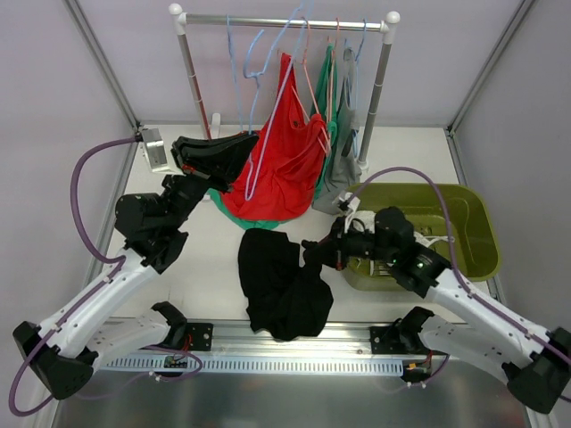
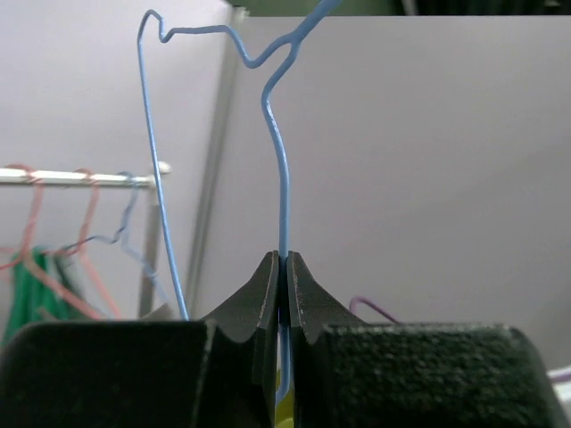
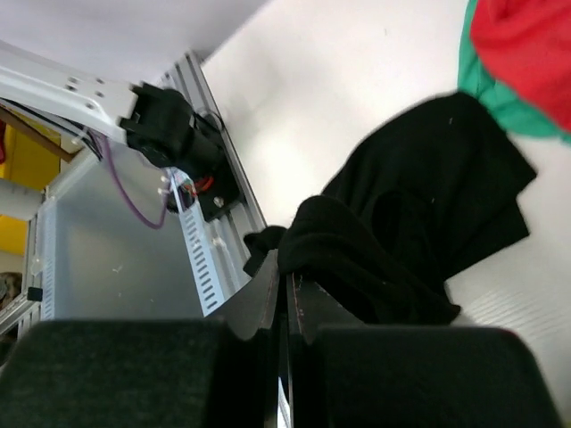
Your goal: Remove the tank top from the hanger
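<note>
Between the right fingers [image 3: 259, 303], a fold of black tank top [image 3: 428, 205] is pinched; left fingers [image 2: 263, 299] clamp the blue hanger [image 2: 284, 196].

on my feed both arms look alike: white shells on the long links, chunky black housings at the joints. the left arm [image 1: 107, 290] ends in a black base block [image 1: 45, 366], and so does the right arm [image 1: 486, 308]. a purple cable [image 1: 74, 196] runs along each one. i see a small green light [image 1: 419, 265] on the right wrist. the left end effector [image 2: 284, 267] and right end effector [image 3: 287, 283] are matte black, with wedge-shaped fingers [image 2: 263, 303] above grainy-textured bodies.
</note>
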Controlling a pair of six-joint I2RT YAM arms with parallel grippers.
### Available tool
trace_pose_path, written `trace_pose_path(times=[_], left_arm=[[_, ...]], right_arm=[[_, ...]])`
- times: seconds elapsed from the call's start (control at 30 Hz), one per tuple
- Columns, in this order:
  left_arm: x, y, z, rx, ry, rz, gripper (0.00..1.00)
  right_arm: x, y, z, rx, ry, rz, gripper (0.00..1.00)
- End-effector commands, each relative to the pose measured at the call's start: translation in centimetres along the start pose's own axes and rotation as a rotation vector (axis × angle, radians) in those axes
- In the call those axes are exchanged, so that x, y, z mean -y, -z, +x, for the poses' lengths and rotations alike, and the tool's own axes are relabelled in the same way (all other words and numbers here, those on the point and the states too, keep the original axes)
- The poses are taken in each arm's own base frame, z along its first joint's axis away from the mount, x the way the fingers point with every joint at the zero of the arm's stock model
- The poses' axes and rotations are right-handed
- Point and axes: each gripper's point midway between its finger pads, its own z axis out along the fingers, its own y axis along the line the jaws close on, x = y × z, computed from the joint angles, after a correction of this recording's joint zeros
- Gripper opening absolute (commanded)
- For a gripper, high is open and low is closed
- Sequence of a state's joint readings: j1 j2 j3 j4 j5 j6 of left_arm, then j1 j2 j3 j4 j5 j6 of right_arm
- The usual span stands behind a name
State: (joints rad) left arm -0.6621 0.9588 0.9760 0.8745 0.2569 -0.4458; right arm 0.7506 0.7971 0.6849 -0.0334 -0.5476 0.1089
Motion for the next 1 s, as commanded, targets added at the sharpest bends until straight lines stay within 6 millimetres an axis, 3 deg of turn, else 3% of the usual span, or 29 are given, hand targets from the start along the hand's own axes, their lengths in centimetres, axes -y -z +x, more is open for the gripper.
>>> trace_pose_path(times=[0.0, 0.03, 0.07, 0.13, 0.17, 0.33, 0.4, 0.43, 0.5, 0.53, 0.57, 0.63, 0.67, 0.7, 0.73, 0.77, 0.8, 0.83, 0.87, 0.9, 0.97], left_arm=[[-3.9, 2.4, -0.6, 0.009, -0.053, -0.259, 0.0], [-4.9, 3.1, 0.2, -0.003, -0.042, -0.314, 0.0], [-6.0, 3.8, 1.2, -0.034, -0.008, -0.38, 0.0], [-8.4, 5.0, 1.1, -0.031, 0.029, -0.55, 0.0], [-9.3, 6.0, 2.6, -0.089, 0.056, -0.617, 0.0], [-10.2, 6.6, 4.0, -0.129, 0.08, -0.665, 0.0], [-11.4, 7.2, 5.2, -0.163, 0.099, -0.746, 0.0], [-11.8, 6.7, 4.4, -0.144, 0.096, -0.771, 0.0], [-12.9, 6.3, 6.3, -0.213, 0.094, -0.814, 0.0], [-12.9, 5.0, 5.7, -0.205, 0.089, -0.799, 0.0], [-13.8, 4.5, 7.0, -0.233, 0.089, -0.819, 0.0], [-14.4, 3.1, 6.0, -0.212, 0.079, -0.849, 0.0], [-15.6, 2.6, 7.2, -0.238, 0.068, -0.877, 0.0], [-15.7, 1.3, 5.8, -0.215, 0.064, -0.88, 0.0], [-16.7, 0.9, 5.7, -0.216, 0.051, -0.898, 0.0], [-17.9, 0.4, 7.0, -0.238, 0.052, -0.916, 0.0], [-18.2, -0.9, 5.6, -0.204, 0.055, -0.91, 0.0], [-19.3, -1.0, 5.5, -0.199, 0.052, -0.932, 0.0], [-20.5, -1.4, 6.8, -0.223, 0.061, -0.942, 0.0], [-20.7, -2.5, 5.6, -0.194, 0.065, -0.93, 0.0], [-22.6, -2.6, 6.2, -0.202, 0.063, -0.962, 0.0]], right_arm=[[0.4, -3.2, 0.9, 0.001, -0.052, 0.015, 0.0], [0.3, -3.9, 1.8, -0.025, -0.055, 0.005, 0.05], [0.3, -4.5, 2.3, -0.043, -0.057, 0.0, 0.39], [0.8, -5.5, 3.7, -0.091, -0.085, 0.019, 0.94], [1.3, -5.6, 3.8, -0.089, -0.091, 0.045, 1.0], [2.3, -5.2, 3.1, -0.049, -0.063, 0.107, 0.99], [2.2, -5.0, 3.0, -0.047, -0.058, 0.109, 0.99], [2.3, -4.9, 2.9, -0.042, -0.057, 0.114, 0.99], [2.4, -4.9, 3.1, -0.045, -0.058, 0.118, 0.99], [2.4, -4.9, 3.1, -0.044, -0.057, 0.12, 0.99], [2.4, -4.9, 3.1, -0.045, -0.06, 0.118, 1.0], [2.4, -4.8, 3.4, -0.052, -0.064, 0.12, 1.0], [2.3, -4.7, 3.2, -0.048, -0.066, 0.118, 0.99], [2.4, -4.7, 3.4, -0.05, -0.068, 0.12, 0.99], [2.4, -4.6, 3.6, -0.051, -0.069, 0.122, 0.99], [2.3, -4.4, 3.4, -0.043, -0.065, 0.119, 1.0], [2.4, -4.2, 3.6, -0.044, -0.066, 0.123, 1.0], [2.4, -4.1, 3.7, -0.045, -0.067, 0.127, 0.99], [2.3, -4.0, 3.7, -0.043, -0.066, 0.126, 1.0], [2.3, -3.8, 3.6, -0.035, -0.064, 0.126, 1.0], [2.3, -3.5, 3.8, -0.031, -0.066, 0.131, 1.0]])
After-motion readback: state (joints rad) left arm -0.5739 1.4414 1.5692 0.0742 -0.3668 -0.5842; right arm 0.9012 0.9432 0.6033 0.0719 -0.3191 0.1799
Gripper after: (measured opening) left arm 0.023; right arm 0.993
